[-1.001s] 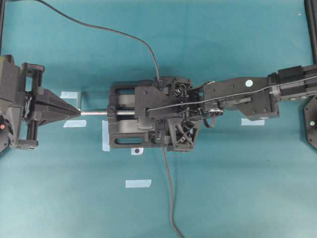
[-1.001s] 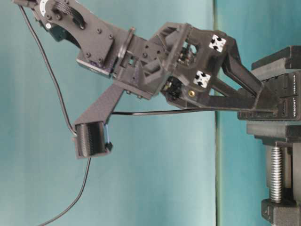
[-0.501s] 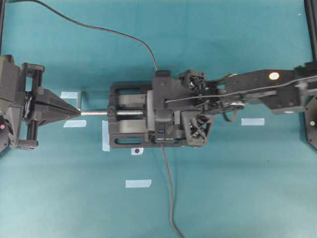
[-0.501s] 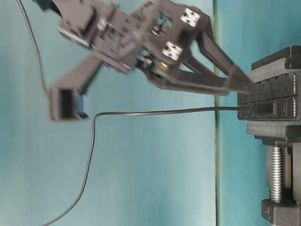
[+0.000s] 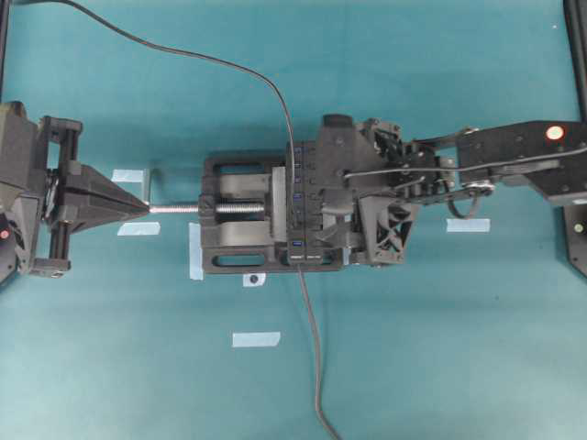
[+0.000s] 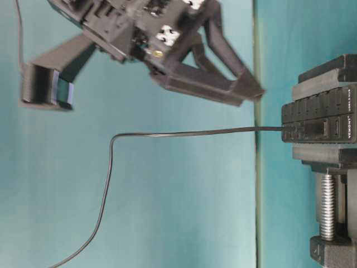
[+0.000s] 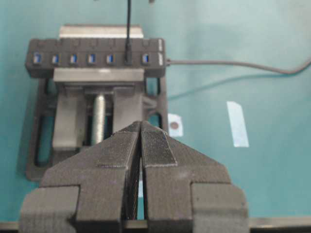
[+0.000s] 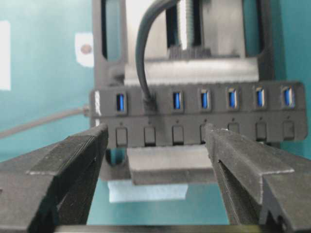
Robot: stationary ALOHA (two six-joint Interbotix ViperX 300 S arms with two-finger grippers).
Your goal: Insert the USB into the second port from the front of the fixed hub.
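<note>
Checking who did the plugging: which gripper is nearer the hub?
Right. The right gripper hovers open just above the hub; the left gripper sits shut, well away past the vise screw.

The right claw point(image 6: 254, 92) is hanging with its fingers spread, above and to the left of the hub point(image 6: 318, 123), apart from it and slightly blurred. The USB point(image 6: 287, 129) is sitting in the hub's face, its thin black cable point(image 6: 167, 134) running level leftward, then drooping toward the lower left. The vise point(image 6: 329, 223) is gripping the hub.
</note>
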